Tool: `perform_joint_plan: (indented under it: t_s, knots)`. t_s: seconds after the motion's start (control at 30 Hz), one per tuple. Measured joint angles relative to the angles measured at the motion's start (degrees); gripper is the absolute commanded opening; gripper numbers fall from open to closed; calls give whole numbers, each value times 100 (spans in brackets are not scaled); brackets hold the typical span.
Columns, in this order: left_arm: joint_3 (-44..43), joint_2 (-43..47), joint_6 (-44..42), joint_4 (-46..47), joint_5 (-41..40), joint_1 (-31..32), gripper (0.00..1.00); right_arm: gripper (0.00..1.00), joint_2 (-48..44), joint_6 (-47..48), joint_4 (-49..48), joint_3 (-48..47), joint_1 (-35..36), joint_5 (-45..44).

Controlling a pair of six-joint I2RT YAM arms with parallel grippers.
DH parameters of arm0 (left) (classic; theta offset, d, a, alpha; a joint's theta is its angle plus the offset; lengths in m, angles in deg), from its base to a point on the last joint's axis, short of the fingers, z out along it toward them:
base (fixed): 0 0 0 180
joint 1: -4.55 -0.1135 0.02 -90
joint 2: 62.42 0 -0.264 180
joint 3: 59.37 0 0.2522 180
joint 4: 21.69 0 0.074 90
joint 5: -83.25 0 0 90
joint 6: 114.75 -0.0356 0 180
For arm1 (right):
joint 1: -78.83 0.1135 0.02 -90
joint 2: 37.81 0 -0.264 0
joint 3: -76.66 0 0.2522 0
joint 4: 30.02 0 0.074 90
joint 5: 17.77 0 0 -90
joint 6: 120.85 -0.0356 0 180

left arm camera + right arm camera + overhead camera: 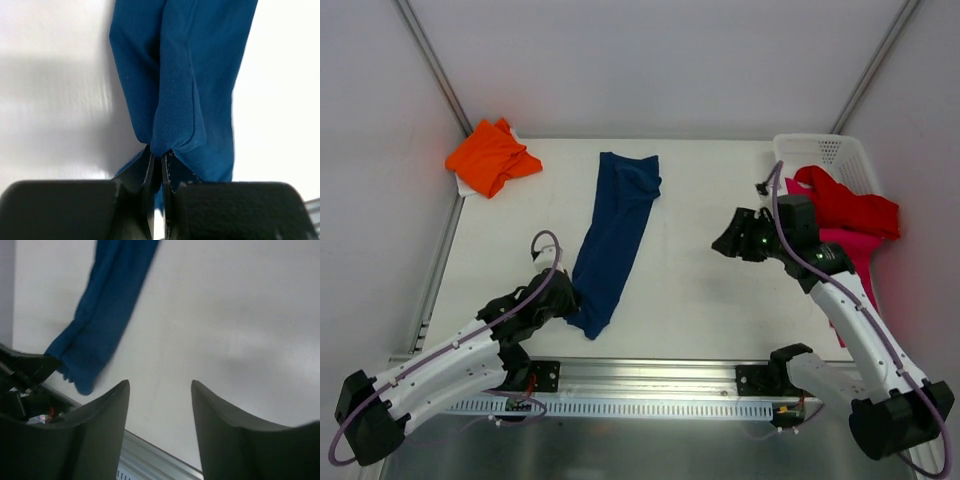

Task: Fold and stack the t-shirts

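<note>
My left gripper (160,159) is clamped on a thin pinch at the near end of the navy t-shirt (617,230), which lies as a long narrow strip across the middle of the table (710,310); my right gripper (160,385) hangs over bare table to its right, jaws apart, holding nothing. Risk: with one end held (and only by a small fold of cloth), any pull may drag the strip askew, bunch it, or slip it free.

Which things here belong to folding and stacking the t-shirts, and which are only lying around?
Belong to the job: navy t-shirt, orange t-shirt, red t-shirt, pink t-shirt.
Only lying around: white basket.
</note>
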Motion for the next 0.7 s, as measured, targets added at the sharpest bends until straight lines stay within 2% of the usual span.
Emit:
perform_joint_plan:
  t_s: [0.03, 0.07, 0.1, 0.17, 0.3, 0.4, 0.43, 0.57, 0.7]
  knots:
    - [-118, -15, -136, -55, 11, -216, 19, 75, 243, 153, 57, -369, 238, 7]
    - [-232, -33, -282, -72, 61, -417, 50, 83, 402, 260, 46, -619, 426, 7]
    - [-367, -83, -472, -85, 109, -612, 99, 93, 610, 393, 57, -911, 695, -61]
    - [-555, -179, -688, -9, 225, -765, 99, 100, 809, 520, 66, -1113, 1067, -184]
    - [-872, -699, -986, 249, 772, -772, 99, 99, 960, 428, 111, -804, 1674, -533]
    - [-903, -1040, -1021, 332, 1204, -772, 99, 99, 1119, 22, -59, -269, 2763, -968]
    - [-890, -1095, -1016, 337, 1364, -772, 99, 99, 1259, -212, -151, -87, 3381, -1182]
    - [-758, -863, -935, 358, 1729, -772, 99, 99, 1878, -988, -691, 302, 4710, -1672]
    - [-553, -129, -743, 350, 1917, -772, 99, 100, 2605, -1668, -1338, 404, 5495, -2146]
